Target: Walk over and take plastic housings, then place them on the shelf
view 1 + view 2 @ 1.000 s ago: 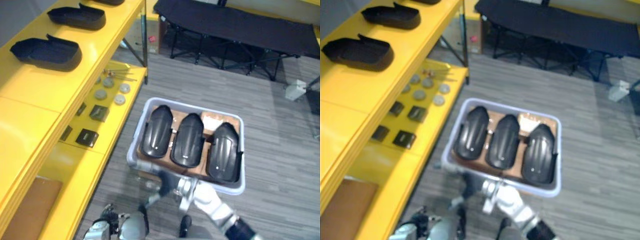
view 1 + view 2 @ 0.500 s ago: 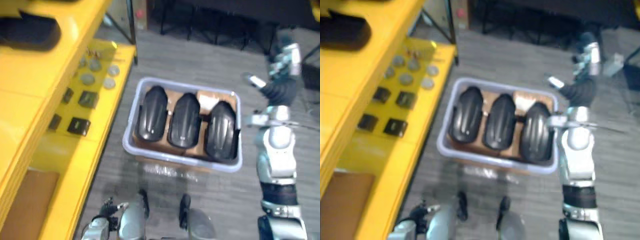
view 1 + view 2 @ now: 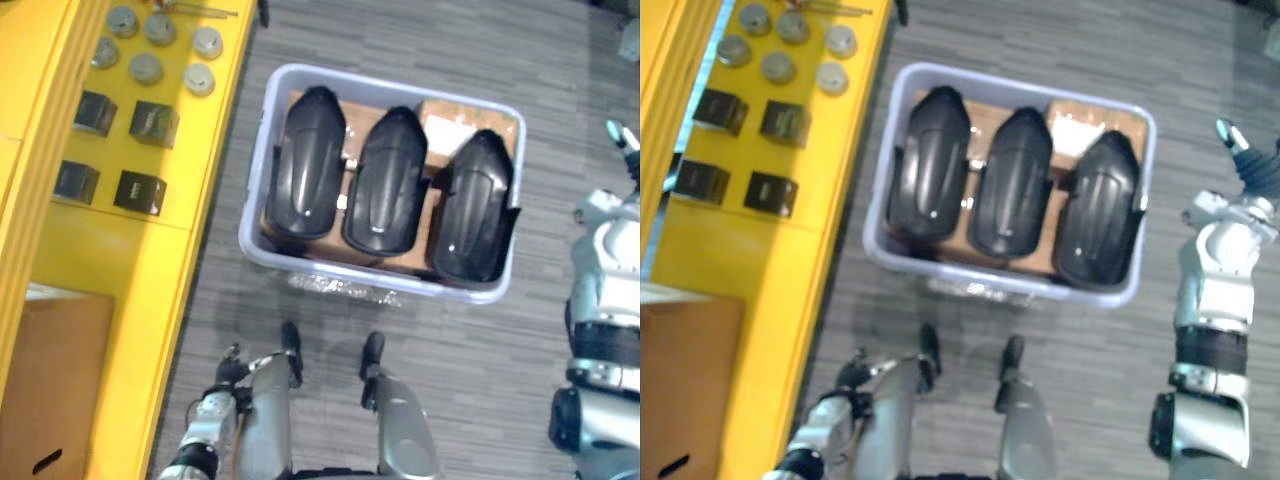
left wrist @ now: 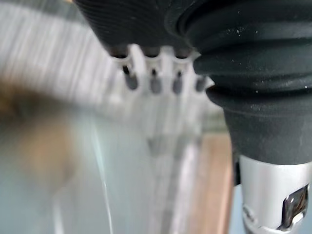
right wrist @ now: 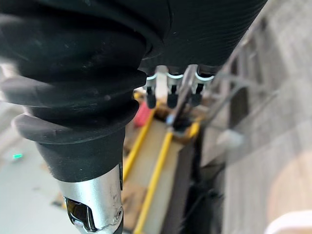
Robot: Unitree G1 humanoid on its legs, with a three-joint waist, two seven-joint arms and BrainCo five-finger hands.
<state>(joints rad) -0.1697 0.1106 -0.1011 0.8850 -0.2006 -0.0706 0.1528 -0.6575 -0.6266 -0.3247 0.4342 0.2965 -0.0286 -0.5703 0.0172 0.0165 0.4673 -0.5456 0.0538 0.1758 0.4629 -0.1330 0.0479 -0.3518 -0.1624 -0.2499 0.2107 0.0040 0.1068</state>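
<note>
Right hand [image 3: 1252, 165] has swung clear beside the bin [image 3: 1020, 82] of 3 housings [image 3: 1008, 185], fingers [image 5: 169, 95] loose, empty.

3 housings [image 3: 385, 180], 1 bin [image 3: 380, 82], 4 blocks [image 3: 138, 192]

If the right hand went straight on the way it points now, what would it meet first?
Nothing close, it seems: the right hand points away from the robot, right of the bin, over the floor. Its wrist view shows yellow bars farther off; depth is unclear.
</note>
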